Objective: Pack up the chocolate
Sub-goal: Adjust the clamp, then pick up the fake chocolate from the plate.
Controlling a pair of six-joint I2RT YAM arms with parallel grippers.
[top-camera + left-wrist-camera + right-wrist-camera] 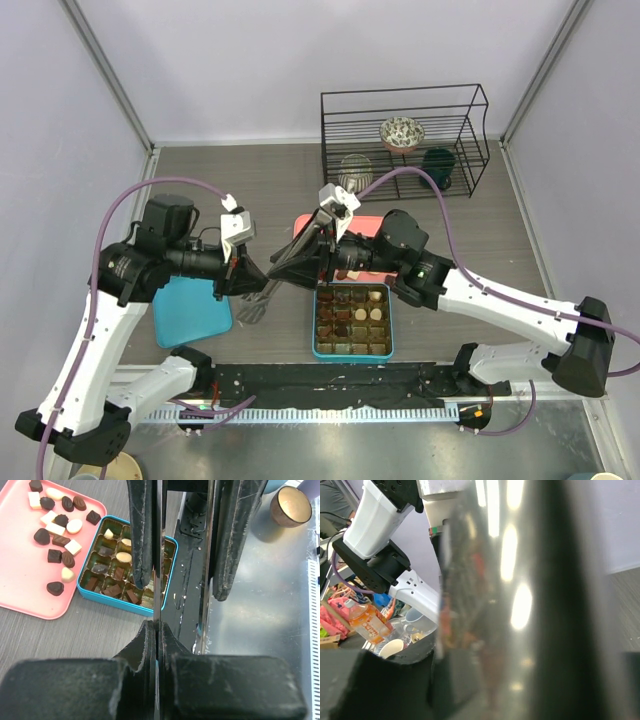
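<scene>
While most of the chocolate (61, 540) lies loose on the pink tray (20, 575), some sits in the brown compartments of the teal box (107, 600) just beside it. On the part of the tray that the left wrist view shows I count eighteen pieces: seven cream-white and eleven brown or dark brown. In the box three cream-white pieces and about six brown ones show; a black shape in front hides the other compartments. Tray and box rest on the grey desk (75, 645), touching or nearly so. Above them the two arms meet at one metal tool (300, 258), thin, shiny and partly black; what kind of tool I cannot tell. The left gripper (157, 630) has its two fingers pressed together on the tool's thin edge. The right gripper (322, 250) is at the tool's other end, but bright metal fills its own view; its fingers stand partly spread. Left of the box lies one flat teal square (190, 310). At the back stands one black wire rack (455, 110) holding one patterned bowl (402, 132) and two cups (438, 165).
</scene>
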